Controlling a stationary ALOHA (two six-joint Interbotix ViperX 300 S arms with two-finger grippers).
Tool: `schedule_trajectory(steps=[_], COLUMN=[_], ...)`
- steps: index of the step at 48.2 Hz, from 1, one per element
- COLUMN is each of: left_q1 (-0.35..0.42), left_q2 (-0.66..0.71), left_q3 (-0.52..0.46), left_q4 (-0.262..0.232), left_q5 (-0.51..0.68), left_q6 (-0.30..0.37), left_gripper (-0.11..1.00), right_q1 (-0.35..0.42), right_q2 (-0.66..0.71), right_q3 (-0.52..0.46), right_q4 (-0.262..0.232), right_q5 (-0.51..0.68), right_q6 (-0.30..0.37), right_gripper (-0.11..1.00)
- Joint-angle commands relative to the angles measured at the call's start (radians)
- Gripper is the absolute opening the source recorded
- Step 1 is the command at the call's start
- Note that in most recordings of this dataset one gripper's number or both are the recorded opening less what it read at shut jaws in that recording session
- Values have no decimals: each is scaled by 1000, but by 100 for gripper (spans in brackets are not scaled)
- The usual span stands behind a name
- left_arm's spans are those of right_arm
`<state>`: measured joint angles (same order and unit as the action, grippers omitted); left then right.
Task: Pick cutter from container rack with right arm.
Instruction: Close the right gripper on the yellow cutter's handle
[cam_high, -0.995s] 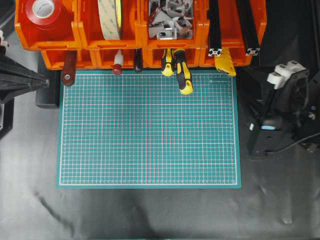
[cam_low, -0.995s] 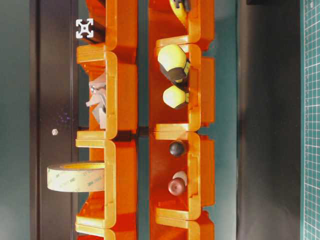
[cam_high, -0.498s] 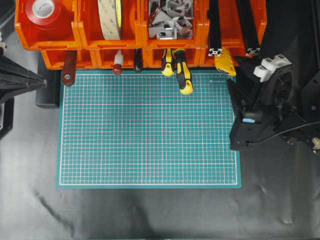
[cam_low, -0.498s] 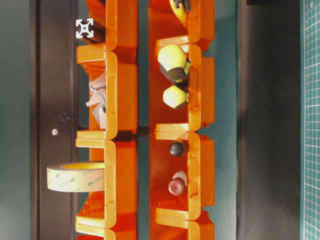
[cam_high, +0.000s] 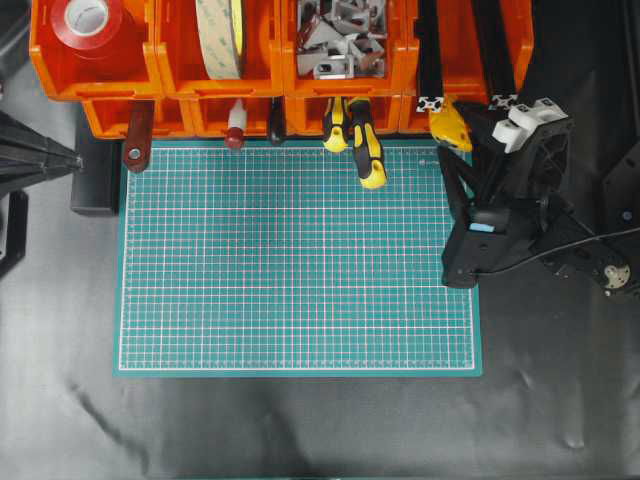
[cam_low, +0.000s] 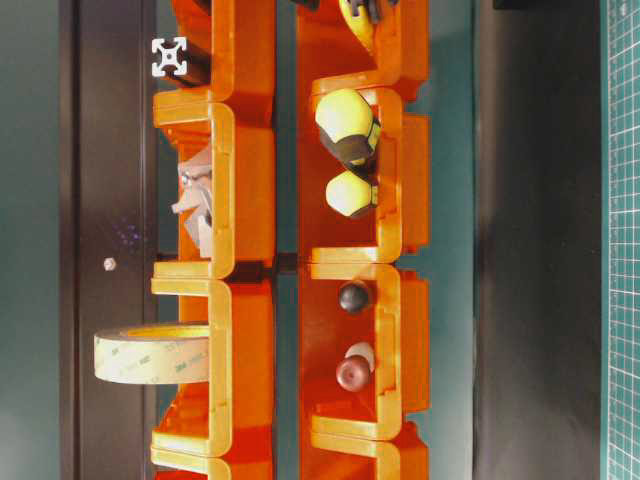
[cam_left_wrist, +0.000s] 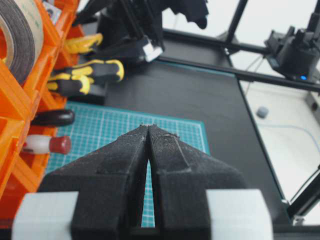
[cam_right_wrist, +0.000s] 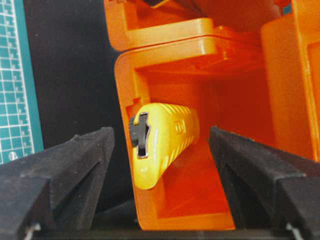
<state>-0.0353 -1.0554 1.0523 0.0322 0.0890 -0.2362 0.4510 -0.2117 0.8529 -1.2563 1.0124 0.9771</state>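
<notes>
Since the earlier overhead picture your right arm has swung from the black surface at the mat's 3 o'clock side up toward 1 o'clock, and its head now overlaps the green mat's upper right corner, close to the rack. Your right gripper faces the lower right bin with its jaws spread wide: in the right wrist view one black finger stands at 9 o'clock of the cutter and the other at 3 o'clock, both apart from it, nothing pinched. You will find the cutter lying in that lower right bin, its yellow body with the black slider poking out over the bin's front lip; in the overhead view it shows as a yellow wedge at the rack's right end, just beside the gripper's dark tip. Whether that tip touches it cannot be told from overhead. Your left gripper sits off the mat to its left with its jaws pressed together, holding nothing. Elsewhere in the rack you have a red tape roll at the 11 o'clock corner, a pale tape roll next to it, grey metal brackets in the third upper bin, and two yellow-and-black screwdrivers hanging out of the lower tier onto the mat's top edge. The table-level view shows the bins on their side, unchanged.
</notes>
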Motion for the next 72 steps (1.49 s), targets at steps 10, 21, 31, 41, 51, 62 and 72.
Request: schedule_trajectory(steps=[10, 21, 31, 41, 51, 62, 72], left_q1=[2, 0, 0, 0, 0, 0, 0], left_q2=[5, 3, -2, -11, -15, -15, -18], left_q3=[-28, -26, -25, -23, -20, -20, -23], left_q4=[3, 3, 3, 3, 5, 3, 3], left_q5=[0, 0, 3, 3, 11, 17, 17], left_q6=[-2, -3, -2, -3, -3, -3, -5], left_gripper=[1, 1, 1, 1, 1, 1, 1], right_q1=[0, 5, 6, 9, 14, 15, 41], right_q2=[-5, -3, -3, -3, -5, -6, -6], right_q3=[-28, -43, -52, -52, -51, -52, -58], right_q4=[-6, -5, -2, 3, 8, 26, 34], right_q5=[-29, -35, -28, 6, 21, 17, 26], right_q6=[6, 8, 6, 6, 6, 8, 6], right_gripper=[67, 64, 64, 60, 42, 21, 21])
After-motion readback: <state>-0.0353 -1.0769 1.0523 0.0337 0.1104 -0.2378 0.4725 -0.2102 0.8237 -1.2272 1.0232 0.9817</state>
